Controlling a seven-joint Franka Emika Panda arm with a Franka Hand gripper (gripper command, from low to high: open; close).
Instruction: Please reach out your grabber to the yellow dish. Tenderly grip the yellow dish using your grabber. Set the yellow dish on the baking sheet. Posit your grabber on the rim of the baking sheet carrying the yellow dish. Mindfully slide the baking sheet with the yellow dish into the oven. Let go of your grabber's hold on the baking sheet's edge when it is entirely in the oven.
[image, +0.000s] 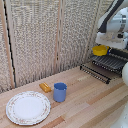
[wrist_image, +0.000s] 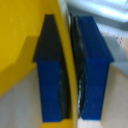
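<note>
The yellow dish (image: 100, 50) hangs just above the dark ribbed baking sheet (image: 111, 62) at the exterior view's right. My grabber (image: 104, 41) sits directly over it, at the end of the white arm. In the wrist view the blue fingers (wrist_image: 93, 70) are shut on the rim of the yellow dish (wrist_image: 20, 40), one finger inside and one outside the thin wall. The oven (image: 122, 54) shows only partly, behind the arm at the right edge. Its slatted drop-down door (image: 95, 73) lies open below the sheet.
A blue cup (image: 60, 92) stands mid-table. Next to it lies a small orange block (image: 45, 87). A large patterned white plate (image: 28, 107) rests at the front left. Woven screens (image: 45, 35) form the back wall. A white arm segment (image: 124, 73) bulges in at the right edge.
</note>
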